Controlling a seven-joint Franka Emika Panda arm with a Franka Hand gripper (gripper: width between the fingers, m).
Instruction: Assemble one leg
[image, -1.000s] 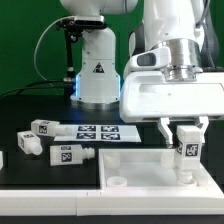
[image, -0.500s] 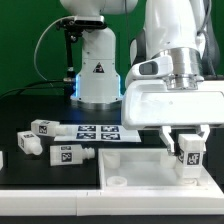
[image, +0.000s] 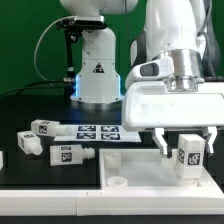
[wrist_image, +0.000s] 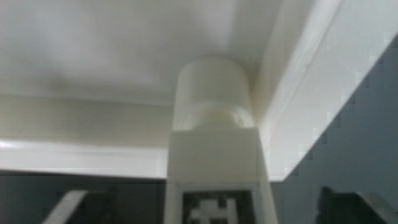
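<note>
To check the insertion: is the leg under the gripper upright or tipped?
Upright: the leg stands vertical on the white panel, between the fingers of the open gripper, with gaps on both sides.

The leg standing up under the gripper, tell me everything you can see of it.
The leg is a small white square-sided post, plastic by its look, standing upright at a corner of the flat white panel. A black-and-white marker tag on it faces the exterior camera. In the wrist view its far end is round and sits in the panel's corner. The gripper is open, its fingers on either side, apart from the leg.
</note>
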